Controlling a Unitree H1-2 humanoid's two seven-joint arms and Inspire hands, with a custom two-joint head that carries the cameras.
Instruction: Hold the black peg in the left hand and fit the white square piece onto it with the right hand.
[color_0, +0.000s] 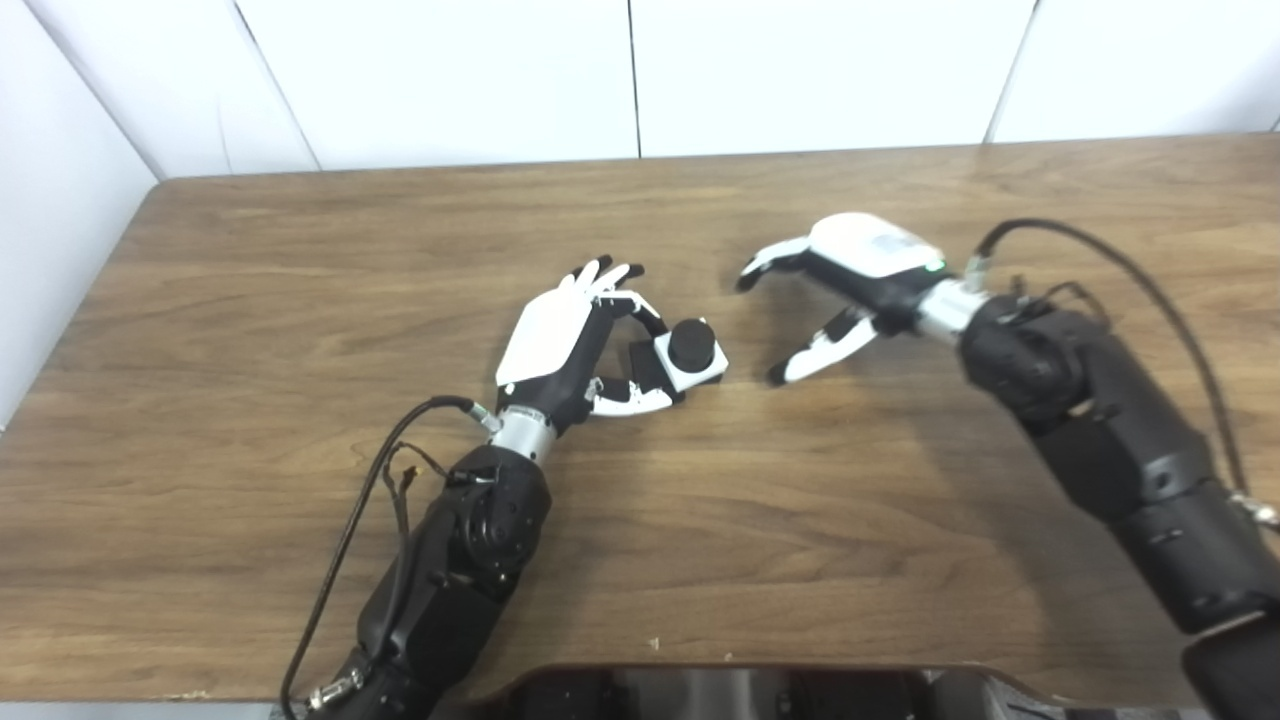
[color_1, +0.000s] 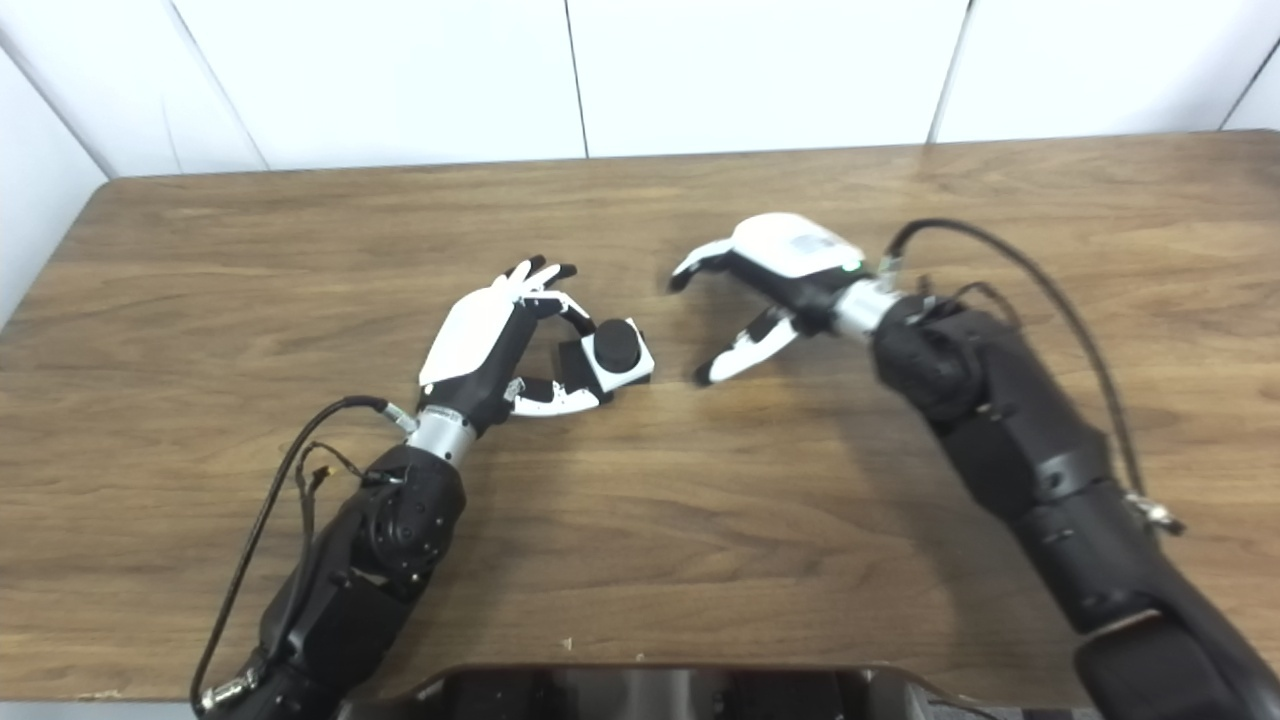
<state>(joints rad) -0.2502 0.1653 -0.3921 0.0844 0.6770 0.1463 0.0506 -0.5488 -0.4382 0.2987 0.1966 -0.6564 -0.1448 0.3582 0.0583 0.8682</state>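
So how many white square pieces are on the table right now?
1. The white square piece sits on the black peg, held by the left hand, mid-table.

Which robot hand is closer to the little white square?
Left. The left hand holds the black peg with the white square piece on it; the right hand hovers open, apart, to its right.

I see my left hand (color_1: 480, 345) closed around the black peg (color_1: 612, 345), with the white square piece (color_1: 625, 372) already seated on it, low over the wooden worktop (color_1: 700, 500). My right hand (color_1: 775, 275) hovers just beside, fingers spread, holding nothing.
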